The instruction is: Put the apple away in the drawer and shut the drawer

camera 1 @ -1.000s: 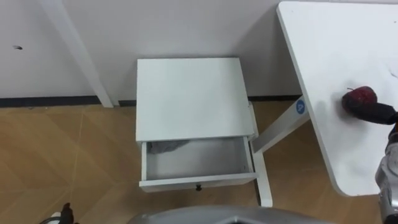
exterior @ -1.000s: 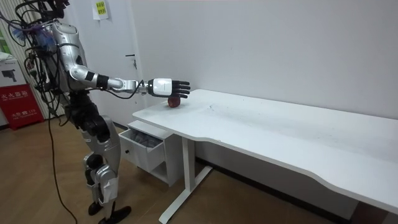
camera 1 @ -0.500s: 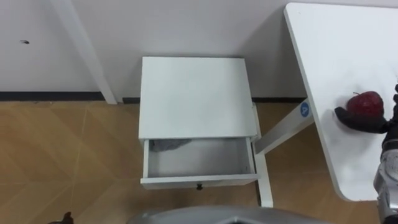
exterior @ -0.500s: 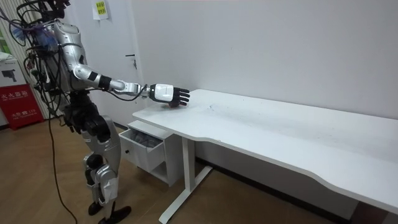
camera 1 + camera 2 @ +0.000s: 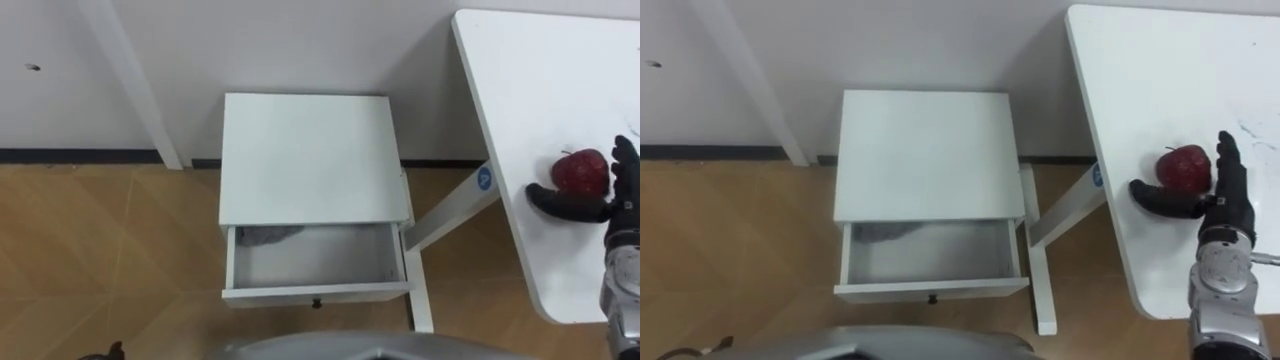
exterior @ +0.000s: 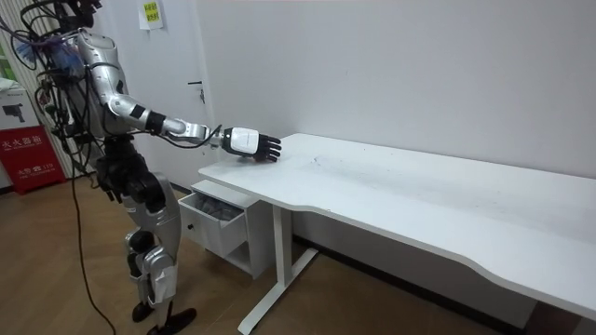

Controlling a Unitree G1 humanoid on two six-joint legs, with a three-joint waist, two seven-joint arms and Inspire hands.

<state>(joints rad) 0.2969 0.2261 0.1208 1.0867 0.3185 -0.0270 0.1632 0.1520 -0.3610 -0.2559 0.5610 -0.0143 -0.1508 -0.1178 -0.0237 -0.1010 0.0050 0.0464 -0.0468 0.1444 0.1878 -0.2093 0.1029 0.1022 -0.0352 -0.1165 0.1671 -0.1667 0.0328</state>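
Desk [image 5: 540, 100]: white, robot at its end. Cabinet [image 5: 312, 155] beside it; drawer [image 5: 315, 262] pulled out, not yet loaded. R hand [image 5: 1215, 208]: vs 1 s ago, dropped to desk level. Thumb now on near side of apple [image 5: 1182, 167], fingers straight on far side, spread, not clamped. Judged: grasp being set, lift pending. L hand [image 5: 112, 351] at bottom edge: state can't tell. Apple sits on desk, stalk end up, approx. round, no clear long axis.

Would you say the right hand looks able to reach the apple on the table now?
Probably yes: the open right hand sits beside the apple on the table, thumb before it, nothing between.
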